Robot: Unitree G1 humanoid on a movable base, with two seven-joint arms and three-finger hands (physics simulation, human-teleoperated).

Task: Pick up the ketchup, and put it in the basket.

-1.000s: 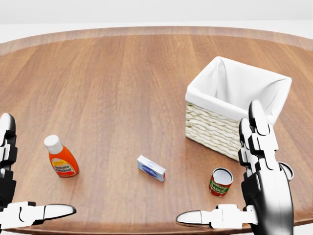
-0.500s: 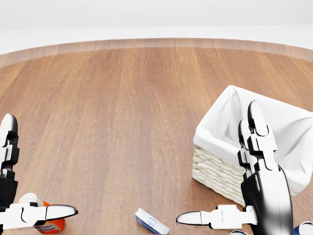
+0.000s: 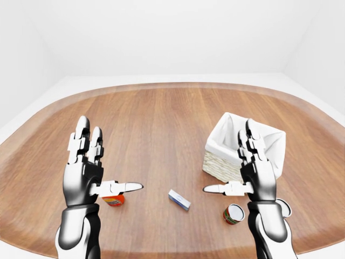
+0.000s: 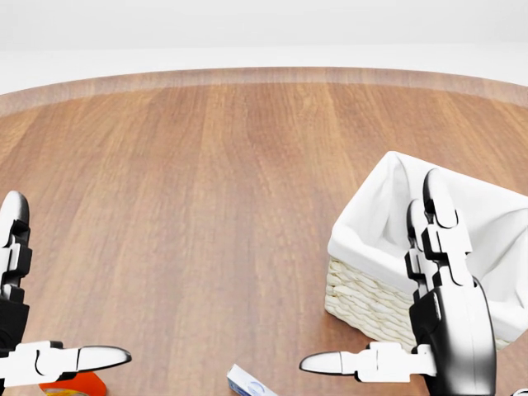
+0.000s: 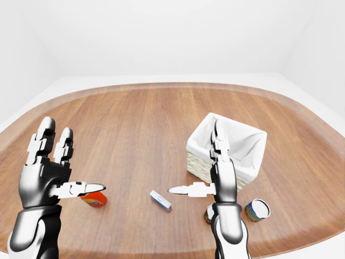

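Silver-and-black, the robot's two three-finger hands stand nearest in the eye views, both raised above the brown wooden oval tabletop (image 3: 161, 118) with fingers upright and thumbs pointing inward; the left hand (image 3: 86, 172) is spread wide open and holds nothing, and the right hand (image 3: 253, 172) is likewise fully open and empty. Low in the left-eye view, just under the left thumb, lies the orange ketchup bottle with its red-and-yellow label (image 5: 93, 200), resting on the wood and mostly hidden by that thumb; no finger touches it. Between the two hands lies a small white-and-blue rectangular box (image 3: 179, 199), flat on the table. Below the right thumb stands a small round can with a red-and-green label (image 3: 233, 214), its open top turned up toward the camera, and the right-eye view shows a second small can with a blue side (image 5: 258, 210) just to its right. Farther up the table, behind the right hand's fingers, sits the square woven wicker basket with a white cloth lining (image 5: 237, 141), upright, well apart from the ketchup bottle.
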